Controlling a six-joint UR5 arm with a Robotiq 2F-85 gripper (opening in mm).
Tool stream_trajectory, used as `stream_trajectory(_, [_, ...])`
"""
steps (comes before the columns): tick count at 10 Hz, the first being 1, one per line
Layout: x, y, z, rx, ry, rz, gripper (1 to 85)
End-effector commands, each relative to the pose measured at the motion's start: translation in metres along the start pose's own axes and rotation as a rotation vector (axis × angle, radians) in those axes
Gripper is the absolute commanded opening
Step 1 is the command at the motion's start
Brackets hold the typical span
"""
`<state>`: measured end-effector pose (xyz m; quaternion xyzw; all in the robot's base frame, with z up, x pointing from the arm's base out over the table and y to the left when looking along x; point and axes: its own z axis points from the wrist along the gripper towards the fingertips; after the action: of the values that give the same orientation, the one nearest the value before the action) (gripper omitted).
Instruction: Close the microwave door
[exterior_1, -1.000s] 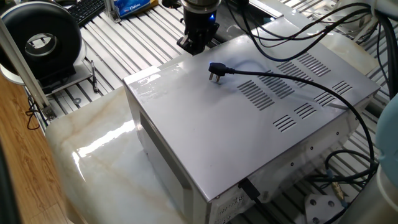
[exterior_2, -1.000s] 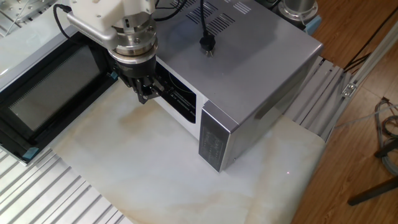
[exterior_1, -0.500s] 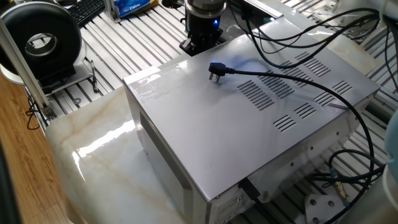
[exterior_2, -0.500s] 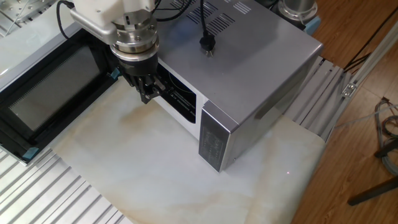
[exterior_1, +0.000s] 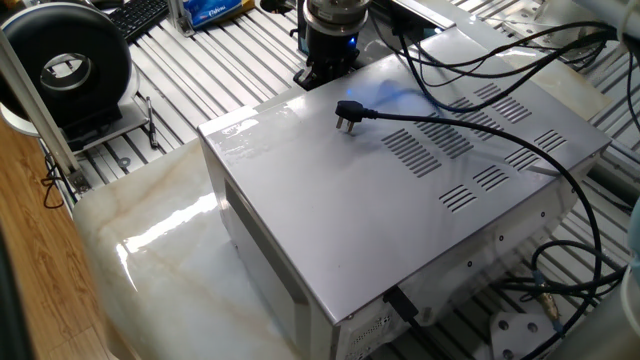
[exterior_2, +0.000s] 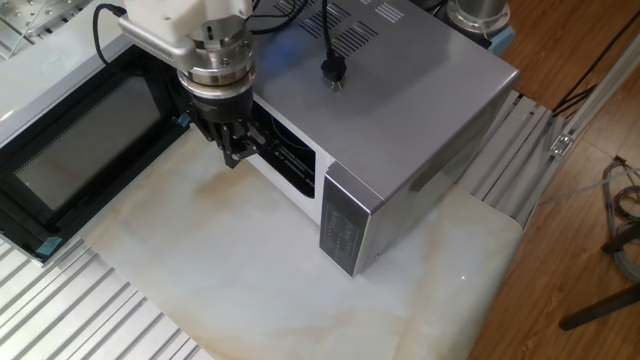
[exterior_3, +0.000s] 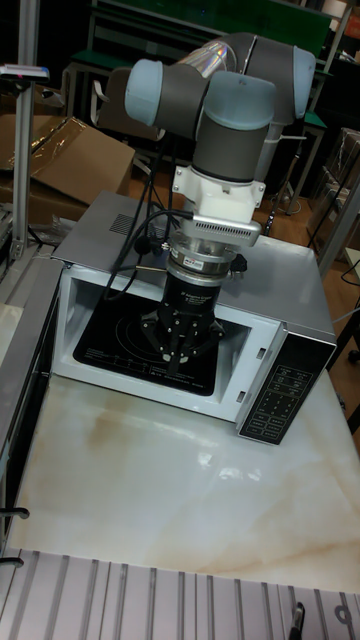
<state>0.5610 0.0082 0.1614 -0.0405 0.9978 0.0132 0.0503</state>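
The microwave is a silver-grey box with vent slots, and a black plug lies on its top. Its cavity stands open. The microwave door, a dark glass panel in a black frame, is swung wide out to the left. My gripper hangs fingers-down in front of the open cavity, to the right of the door and apart from it, fingers together on nothing. In the tall fixed view the gripper sits before the cavity floor. In one fixed view only the gripper top shows behind the microwave.
The microwave stands on a pale marble slab over a slatted aluminium table. Its control panel is on the right of the cavity. A black round device and cables lie around the back.
The gripper has shifted only slightly in front of the cavity. The door and microwave have not moved.
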Motion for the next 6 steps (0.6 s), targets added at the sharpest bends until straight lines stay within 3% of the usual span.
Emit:
stream_trajectory(1, [0.0029, -0.0028, -0.002, 0.009, 0.014, -0.001, 1.0])
stream_trajectory(6, [0.0045, -0.0011, -0.002, 0.002, 0.02, -0.036, 1.0])
